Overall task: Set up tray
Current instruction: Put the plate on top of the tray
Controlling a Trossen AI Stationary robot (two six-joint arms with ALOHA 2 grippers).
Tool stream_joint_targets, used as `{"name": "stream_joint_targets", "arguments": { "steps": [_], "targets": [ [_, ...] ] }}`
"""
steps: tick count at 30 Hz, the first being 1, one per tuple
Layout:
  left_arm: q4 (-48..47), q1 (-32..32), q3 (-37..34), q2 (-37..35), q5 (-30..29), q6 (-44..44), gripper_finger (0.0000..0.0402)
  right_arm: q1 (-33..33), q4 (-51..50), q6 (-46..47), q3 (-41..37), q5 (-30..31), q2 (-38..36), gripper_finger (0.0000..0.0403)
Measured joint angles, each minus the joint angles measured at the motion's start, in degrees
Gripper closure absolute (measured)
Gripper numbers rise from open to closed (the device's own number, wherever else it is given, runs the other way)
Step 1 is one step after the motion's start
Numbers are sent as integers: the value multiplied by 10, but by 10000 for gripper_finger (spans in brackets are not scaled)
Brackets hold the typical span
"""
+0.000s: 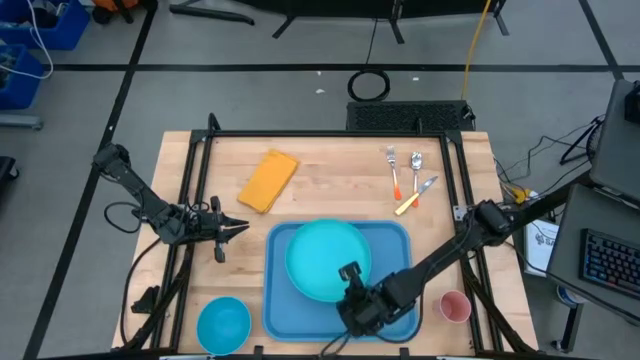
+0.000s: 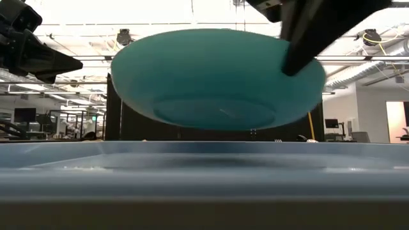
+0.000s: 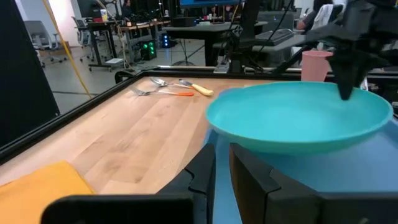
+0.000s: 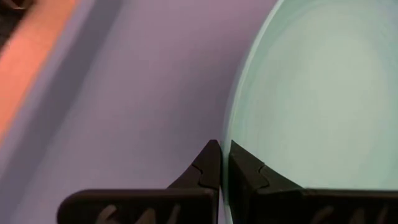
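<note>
A round teal plate hangs above the large blue tray, which lies at the table's near middle. The low view shows the plate clear of the tray's rim and slightly tilted. My right gripper is shut on the plate's near edge. My left gripper waits slightly open at the table's left side, level and pointing toward the tray, holding nothing. My right gripper pinches the plate's rim between its two fingers, one inside the rim and one outside it, at the plate's near side. The fingers slant down from the table's near right. The plate is lifted clear of the tray, a little tilted.
A yellow cloth lies at the far left of the table. A fork, spoon and knife lie at the far right. A pink cup stands right of the tray and a small blue bowl left of it, near the front edge.
</note>
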Motion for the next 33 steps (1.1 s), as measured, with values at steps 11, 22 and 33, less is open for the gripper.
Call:
{"name": "stream_joint_targets", "arguments": {
  "steps": [11,22,33],
  "targets": [
    [0,0,0,0,0,0,350,37,-13,64,3,15,30,403],
    [-1,0,0,0,0,0,350,66,11,43,3,0,59,403],
    [-1,0,0,0,0,0,350,82,20,48,3,-2,68,403]
  ]
}}
